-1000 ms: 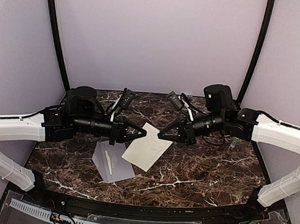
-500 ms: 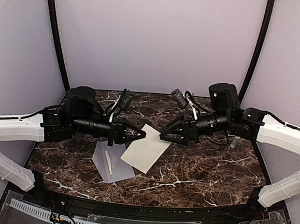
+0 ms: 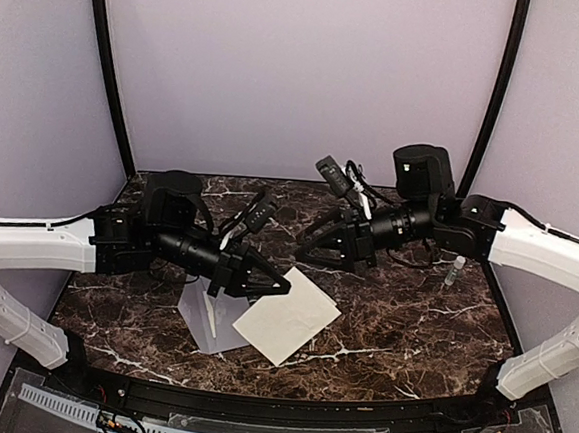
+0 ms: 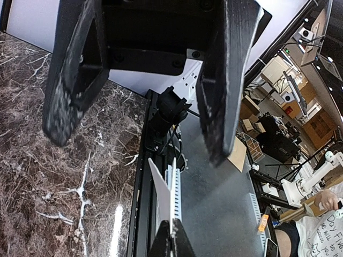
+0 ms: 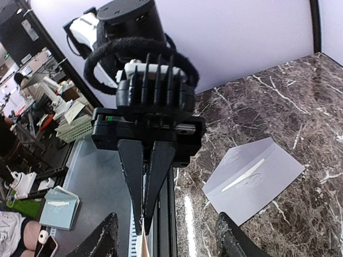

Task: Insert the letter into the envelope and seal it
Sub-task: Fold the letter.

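The left gripper is clamped tight on the upper left edge of the letter, just left of centre in the overhead view. The letter shows its plain white side and spreads toward the lower right from the grip, over the marble table. I cannot tell whether its lower corner touches the table. In the left wrist view the sheet is edge-on, a thin white sliver rising from the closed fingertips at the bottom of the frame.

The envelope lies flat on the table at lower left of centre, partly under the left gripper. The letter's left corner overlaps it in the overhead view. In the right wrist view it sits at right, with a pale strip across it.

The right gripper hangs just above centre, its 2 fingers spread apart with nothing between them, pointing toward the left gripper. A small bottle stands near the table's right edge.
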You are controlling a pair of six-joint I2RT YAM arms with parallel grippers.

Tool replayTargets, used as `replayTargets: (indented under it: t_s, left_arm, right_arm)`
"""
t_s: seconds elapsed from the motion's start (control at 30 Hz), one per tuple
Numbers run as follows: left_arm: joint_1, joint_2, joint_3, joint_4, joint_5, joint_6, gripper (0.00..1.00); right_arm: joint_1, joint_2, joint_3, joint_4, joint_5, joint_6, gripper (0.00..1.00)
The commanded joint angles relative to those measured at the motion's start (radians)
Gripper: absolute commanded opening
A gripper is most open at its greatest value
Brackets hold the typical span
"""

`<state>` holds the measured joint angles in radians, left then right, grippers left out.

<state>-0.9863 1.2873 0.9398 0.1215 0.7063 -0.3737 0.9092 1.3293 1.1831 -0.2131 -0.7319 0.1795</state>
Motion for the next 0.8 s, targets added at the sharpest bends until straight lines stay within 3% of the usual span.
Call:
replayTargets:
  t_s: [0.0, 0.13, 0.33, 0.57, 0.77]
  left_arm:
    - [-0.008, 0.002, 0.035, -0.013, 0.047, 0.018, 0.00]
    - [-0.008, 0.005, 0.034, -0.007, 0.049, 0.019, 0.00]
    - [-0.008, 0.005, 0.031, -0.003, 0.045, 0.022, 0.00]
    - [-0.008, 0.004, 0.030, 0.016, 0.050, 0.020, 0.00]
    - [-0.008, 0.009, 0.039, 0.008, 0.054, 0.022, 0.00]
  right_arm:
    - [0.040, 0.046, 0.044, -0.021, -0.088, -0.030, 0.56]
    - [0.056, 0.065, 0.037, -0.015, -0.139, -0.028, 0.48]
    - [0.063, 0.065, 0.027, -0.015, -0.152, -0.024, 0.26]
    - [0.063, 0.068, 0.027, -0.045, -0.131, -0.033, 0.20]
    - [0.063, 0.068, 0.027, -0.079, -0.107, -0.050, 0.04]
